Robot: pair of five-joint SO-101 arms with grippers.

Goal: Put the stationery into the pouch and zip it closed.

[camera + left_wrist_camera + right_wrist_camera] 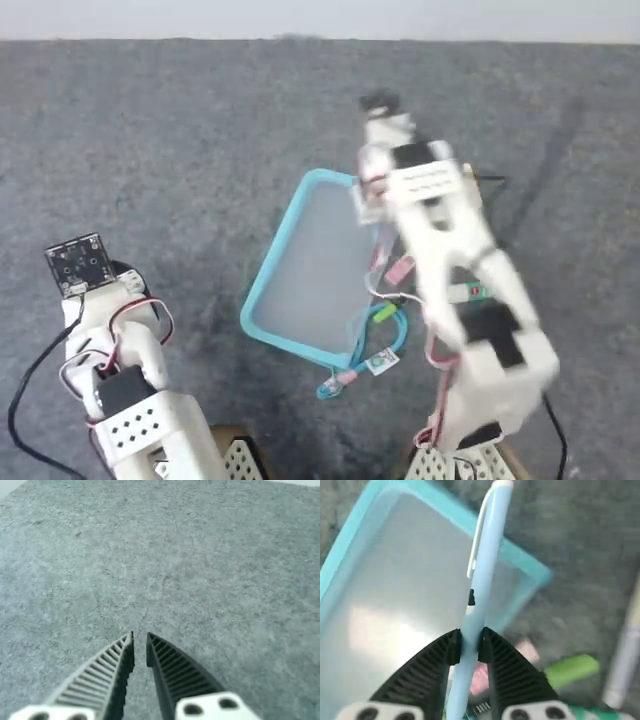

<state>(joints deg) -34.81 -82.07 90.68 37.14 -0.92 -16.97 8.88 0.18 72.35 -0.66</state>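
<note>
- My right gripper (470,640) is clamped on the light-blue pen (485,555). The pen's clip end sticks out ahead of the tips, over the pouch (395,595) lying beneath.
- I'd tip that free end down into the zip mouth and let go only once it is inside. I think the mouth lies near the green piece (572,669), but the view is blurred there.
- My left gripper (140,640) is all but closed on nothing, with bare grey mat (200,555) ahead. I'd bring it over to pin the pouch.

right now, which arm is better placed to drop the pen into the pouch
Right. The right gripper is shut on the light blue pen, above the turquoise pouch. The left gripper hangs over grey carpet, holding nothing.
</note>
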